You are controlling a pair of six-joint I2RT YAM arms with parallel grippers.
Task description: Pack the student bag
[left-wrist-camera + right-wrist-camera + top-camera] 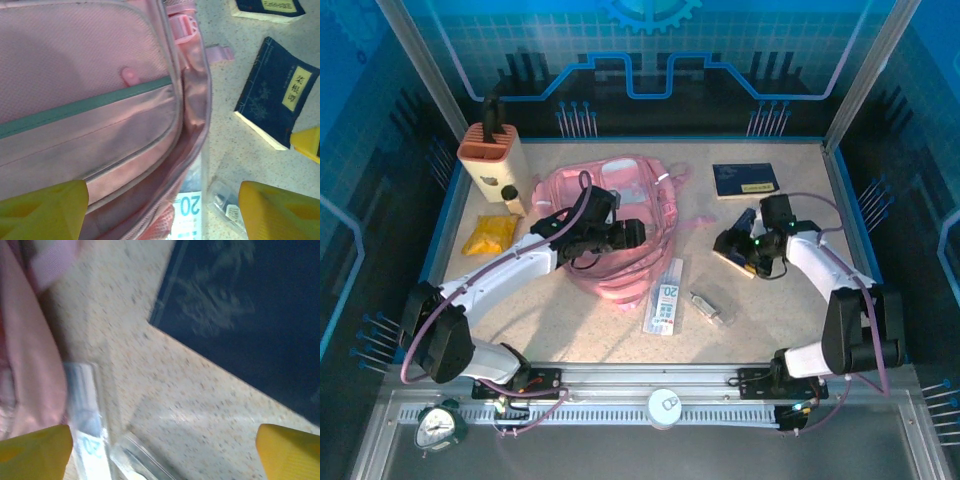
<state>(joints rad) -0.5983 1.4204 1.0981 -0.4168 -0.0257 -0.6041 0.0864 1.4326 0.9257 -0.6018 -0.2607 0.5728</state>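
Slumping at the middle of the table [580, 320], the student bag [655, 215] looks soft, light and floppy; its zipper edge seems the best pinch. Above it the left hand [160, 212] hovers wide open, empty; the right hand [162, 452], at its three o'clock, gapes empty too.

There is one pink backpack [655, 215], and two dark blue books: a far book [745, 180] and a near book [275, 92]. One each of the rest: knife block [488, 150], yellow packet [488, 235], pen box [665, 295], clear pouch [710, 305], alarm clock [440, 427].
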